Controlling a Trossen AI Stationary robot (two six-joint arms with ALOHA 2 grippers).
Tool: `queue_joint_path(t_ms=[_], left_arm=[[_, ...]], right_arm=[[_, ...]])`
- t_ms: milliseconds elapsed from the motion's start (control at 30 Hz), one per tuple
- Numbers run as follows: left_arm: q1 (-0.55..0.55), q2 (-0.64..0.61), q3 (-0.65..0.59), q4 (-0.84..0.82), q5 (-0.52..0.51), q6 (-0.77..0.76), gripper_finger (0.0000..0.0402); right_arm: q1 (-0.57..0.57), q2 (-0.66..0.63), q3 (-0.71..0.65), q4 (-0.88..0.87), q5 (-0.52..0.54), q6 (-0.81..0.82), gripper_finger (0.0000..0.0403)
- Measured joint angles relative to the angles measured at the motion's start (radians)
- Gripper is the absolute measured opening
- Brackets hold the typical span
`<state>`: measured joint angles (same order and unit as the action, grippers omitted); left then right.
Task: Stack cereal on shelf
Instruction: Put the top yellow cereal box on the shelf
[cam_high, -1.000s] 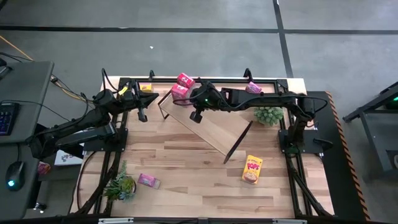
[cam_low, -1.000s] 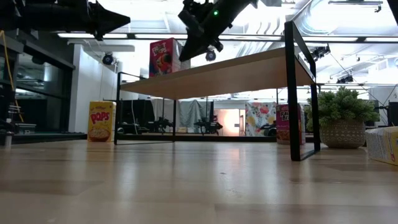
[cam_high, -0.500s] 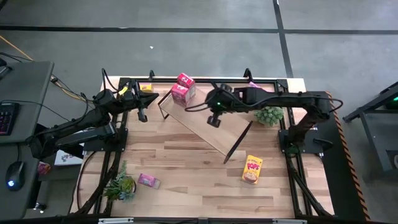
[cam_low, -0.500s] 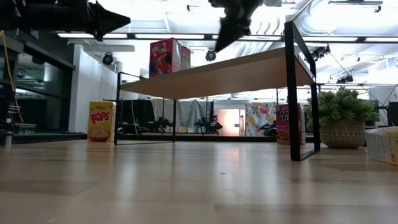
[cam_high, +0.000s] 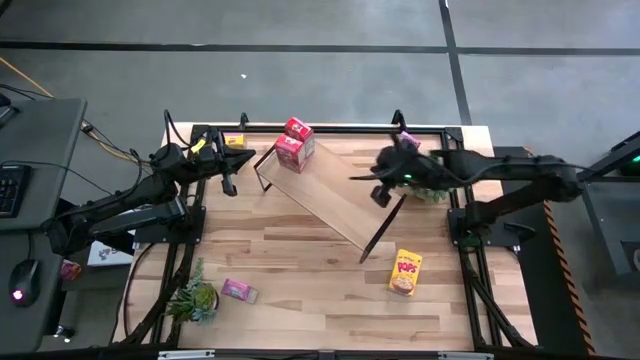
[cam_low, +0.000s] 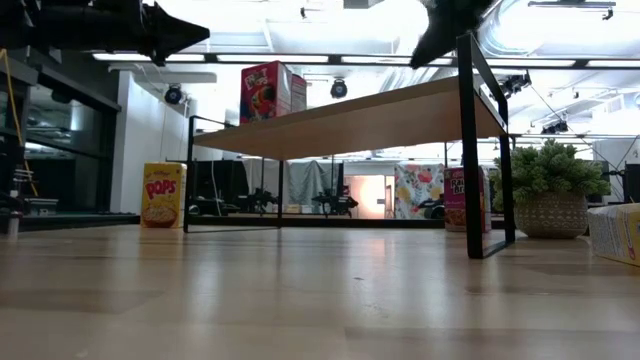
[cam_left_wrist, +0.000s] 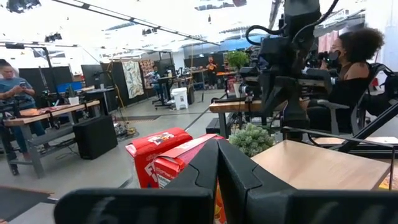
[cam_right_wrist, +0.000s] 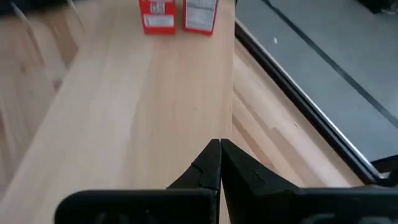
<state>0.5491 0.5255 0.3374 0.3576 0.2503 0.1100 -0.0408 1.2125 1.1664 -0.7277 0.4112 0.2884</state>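
**Shelf and Cereal Positions, Both End Effectors Closed**

The shelf (cam_high: 330, 195) stands diagonally on the worktop (cam_high: 300, 270). Two red cereal boxes (cam_high: 293, 141) stand side by side on its far-left end. A yellow Pops box (cam_high: 405, 272) lies on the worktop near the shelf's right end. A small pink box (cam_high: 238, 291) lies beside a potted plant (cam_high: 192, 298) at the near-left corner. Another pink box (cam_high: 407, 141) sits at the far right edge, near a second plant (cam_high: 435, 186).

The right end effector (cam_high: 380, 196) hangs above the shelf's right end, fingers pressed together, empty. The left end effector (cam_high: 229, 186) waits left of the shelf, fingers together, empty.
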Motion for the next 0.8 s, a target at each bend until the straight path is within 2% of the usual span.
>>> queue_joint_path(t_ms=[167, 300, 367, 467, 533, 600, 667, 800], left_arm=[[0.000, 0.000, 0.000, 0.001, -0.038, 0.015, 0.0000], [0.000, 0.000, 0.000, -0.003, -0.070, 0.018, 0.0000], [0.000, 0.000, 0.000, -0.004, -0.137, 0.015, 0.0001], [0.000, 0.000, 0.000, -0.050, -0.344, 0.017, 0.0009], [0.000, 0.002, 0.000, -0.090, -0.480, 0.045, 0.0025], [0.002, 0.014, 0.005, -0.114, -0.559, 0.073, 0.0049], [0.009, 0.041, 0.057, -0.186, -0.575, 0.093, 0.0079], [0.039, 0.149, 0.279, -0.496, -0.591, 0.078, 0.0143]], right_arm=[[0.018, -0.145, -0.133, 0.142, 0.000, 0.022, 0.0000], [0.034, -0.212, -0.199, 0.234, 0.005, 0.020, 0.0000], [0.037, -0.229, -0.218, 0.248, 0.005, 0.020, 0.0000], [0.037, -0.233, -0.234, 0.245, 0.005, 0.027, 0.0000], [0.037, -0.226, -0.235, 0.242, 0.005, 0.028, 0.0000], [0.037, -0.222, -0.235, 0.242, 0.005, 0.028, 0.0000], [0.037, -0.217, -0.235, 0.250, 0.005, 0.026, 0.0000], [0.037, -0.211, -0.235, 0.251, 0.006, 0.024, 0.0000]])
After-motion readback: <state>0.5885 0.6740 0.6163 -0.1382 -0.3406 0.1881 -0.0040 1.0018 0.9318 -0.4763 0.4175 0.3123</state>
